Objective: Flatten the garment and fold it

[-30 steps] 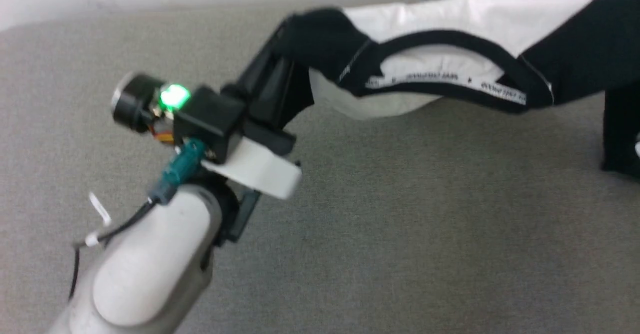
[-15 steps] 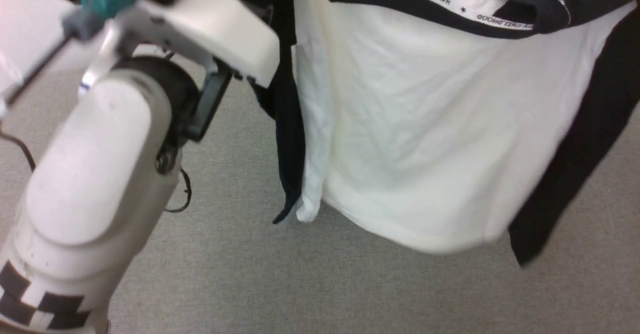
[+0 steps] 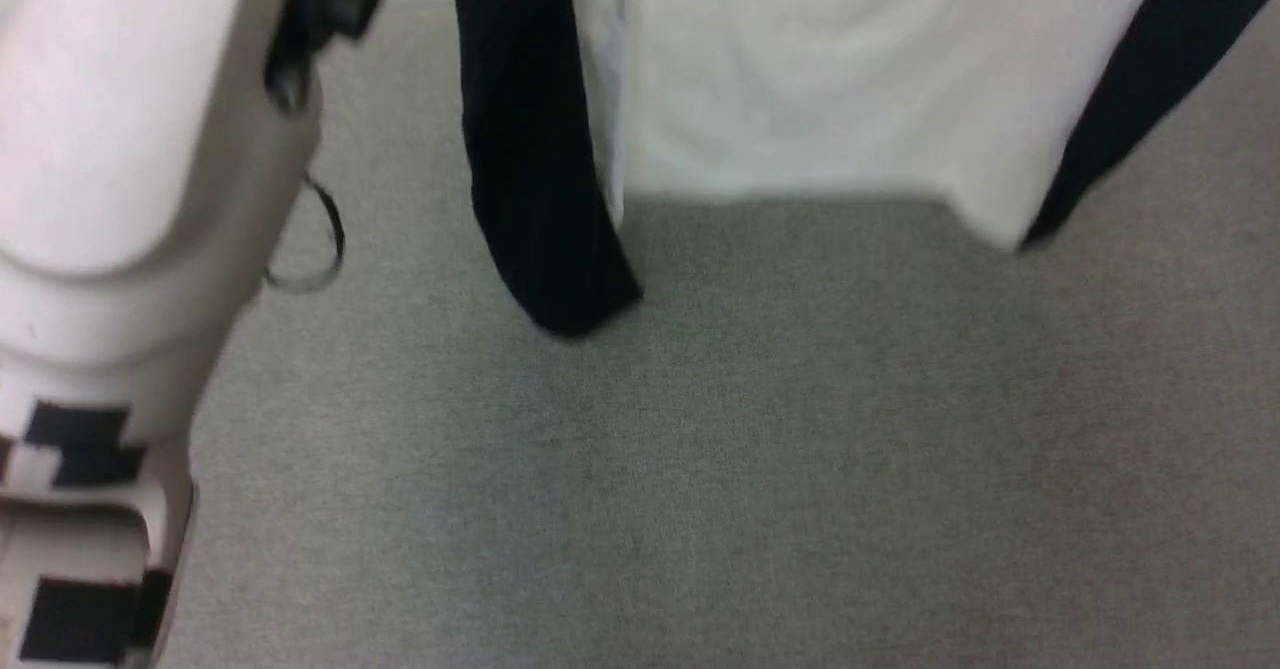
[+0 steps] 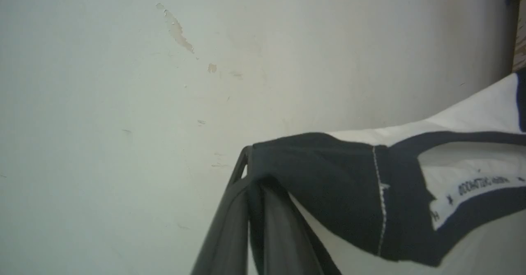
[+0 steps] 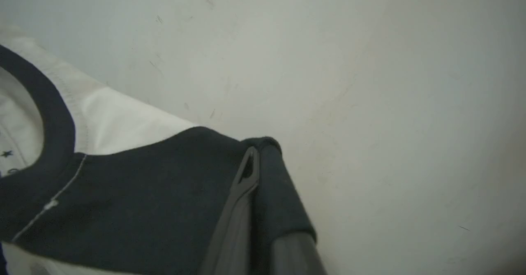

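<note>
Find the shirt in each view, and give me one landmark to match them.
Head view: shirt hangs across the top, black sleeves left of centre and upper right.
Left wrist view: lower right, its black shoulder pinched in the shut left gripper.
Right wrist view: lower left, black shoulder pinched in the shut right gripper.
Shared landmark: where the black sleeves meet the white body.

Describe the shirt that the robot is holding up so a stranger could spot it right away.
Over the grey surface, right of the pale robot arm, hangs the garment. It's white cloth with black sleeves dangling at both sides.
</note>
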